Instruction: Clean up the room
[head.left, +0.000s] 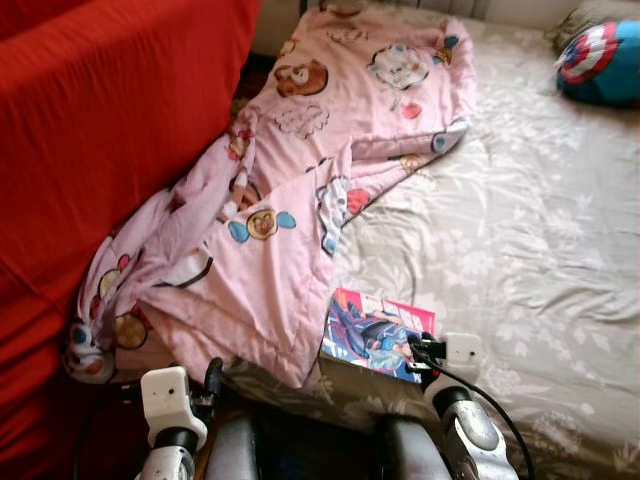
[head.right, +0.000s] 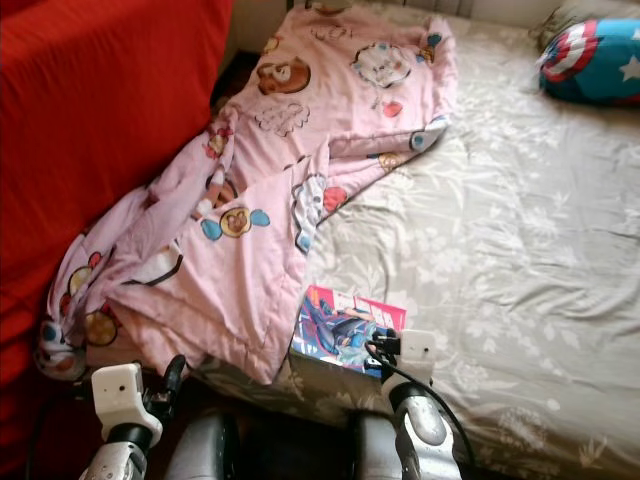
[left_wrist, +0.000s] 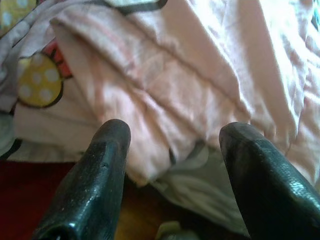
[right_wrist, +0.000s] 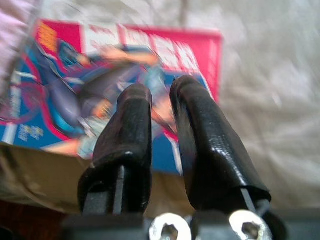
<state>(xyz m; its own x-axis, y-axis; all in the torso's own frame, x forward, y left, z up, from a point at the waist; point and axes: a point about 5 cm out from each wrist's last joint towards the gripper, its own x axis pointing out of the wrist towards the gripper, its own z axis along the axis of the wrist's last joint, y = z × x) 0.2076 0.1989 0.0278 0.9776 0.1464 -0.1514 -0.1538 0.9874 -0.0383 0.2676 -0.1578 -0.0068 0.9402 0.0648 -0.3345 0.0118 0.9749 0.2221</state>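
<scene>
At lower centre, the right gripper (right_wrist: 162, 95), jaws nearly closed and empty, nears the comic book (head.left: 375, 335); the flat cover could slide away.

The left gripper (left_wrist: 172, 137) gapes wide beside the pink blanket (head.left: 300, 180).

Silver arms carry white wrist blocks, black cables, and black-fingered left claw (left_wrist: 172, 175) and right claw (right_wrist: 162, 105).

Bed (head.left: 540, 250) is taking up most of the view, wearing a grey floral sheet. Red fabric-covered furniture (head.left: 90, 130) is standing along its left side. Daylight is falling across the sheet from the far end.
</scene>
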